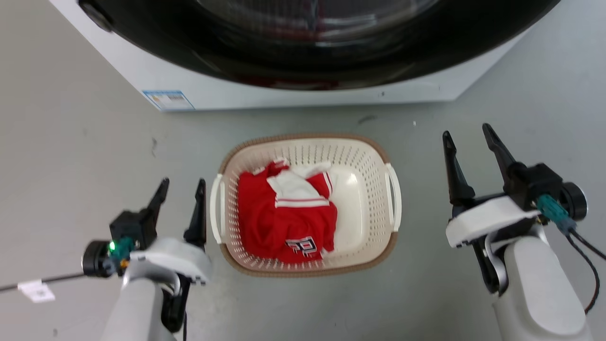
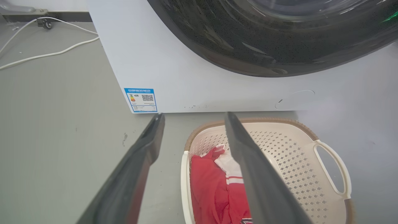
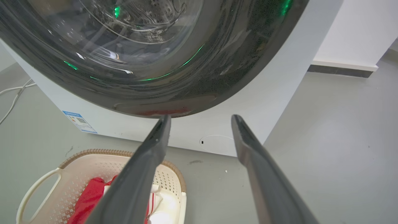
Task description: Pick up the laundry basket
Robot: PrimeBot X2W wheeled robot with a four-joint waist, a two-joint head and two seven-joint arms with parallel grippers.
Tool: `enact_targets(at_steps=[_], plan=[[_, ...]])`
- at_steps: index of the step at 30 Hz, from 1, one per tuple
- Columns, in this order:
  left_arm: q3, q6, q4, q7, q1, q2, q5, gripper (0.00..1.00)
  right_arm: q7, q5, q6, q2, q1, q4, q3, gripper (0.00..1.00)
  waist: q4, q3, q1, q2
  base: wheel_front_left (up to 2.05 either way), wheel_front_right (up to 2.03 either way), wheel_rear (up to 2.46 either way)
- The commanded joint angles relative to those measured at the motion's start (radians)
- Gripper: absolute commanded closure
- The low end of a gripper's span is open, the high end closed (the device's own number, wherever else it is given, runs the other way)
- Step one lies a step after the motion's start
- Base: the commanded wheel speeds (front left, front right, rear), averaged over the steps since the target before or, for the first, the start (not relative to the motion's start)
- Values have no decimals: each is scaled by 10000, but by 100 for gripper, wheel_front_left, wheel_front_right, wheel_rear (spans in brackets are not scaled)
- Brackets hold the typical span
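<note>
The big white washer [image 1: 165, 80] fills the space straight ahead of both arms, standing on the grey floor [image 1: 71, 151]. Down on that floor sits the laundry basket [image 1: 350, 158], upright, short of the washer's foot and between your two arms.

Your left gripper [image 1: 183, 181] is spread wide and holds nothing. The basket lies just to its inner side, with the near finger right beside the basket's end. Your right gripper [image 1: 466, 130] is spread and empty too, but a clear strip of floor separates it from the basket on its inner side, so that arm has farther to go.

A red garment [image 1: 274, 222] with white trim is heaped in the half nearer the left gripper, so I'd expect that side to pull heavier.

Now the small targets. The left handle [image 1: 216, 208] is just inboard of the left gripper and the right handle [image 1: 396, 199] is well inboard of the right. Aim to put one finger of each gripper through its loop and the other outside, both at matching height. Bring the right arm in to even things up, then lower both together. Close on the handle bars, not the brown rim [image 1: 303, 273]. Then lift level and slow so nothing tips toward the washer.
</note>
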Motion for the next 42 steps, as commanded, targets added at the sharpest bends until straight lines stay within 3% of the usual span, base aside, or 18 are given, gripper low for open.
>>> enact_targets(at_steps=[1, 6, 17, 22, 36, 42], plan=[[-8, -15, 208, -26, -422, 84, -58, 0, 30, -89, -3, -3, -290, 255, 22, 0, -254, 956, -2, 0, 0, 0, 0], [-303, -22, 1490, -26, -1614, 396, -370, 0, 420, 302, -4, -8, -1324, 1510, 239, 0, -265, 1755, -2, 0, 0, 0, 0], [-2446, -26, 4448, 315, -4140, 1302, -1723, 0, 970, 854, -3, 1, -3229, 4137, 407, 0, -100, 3043, -2, 0, 0, 0, 0], [-3205, -27, 5445, 728, -4909, 1443, -2257, 0, 1239, 879, -3, 1, -3891, 5237, 476, 0, 36, 3393, -2, 0, 0, 0, 0], [-5741, -17, 6105, 1613, -5969, 1830, -4351, 0, 2007, 2158, -3, -2, -5085, 7559, 1591, 0, 311, 3853, -2, 0, 0, 0, 0], [-6574, -17, 6273, 1920, -6357, 1963, -4996, 0, 2407, 2209, -3, -2, -5674, 8313, 1837, 0, 399, 4027, -2, 0, 0, 0, 0]])
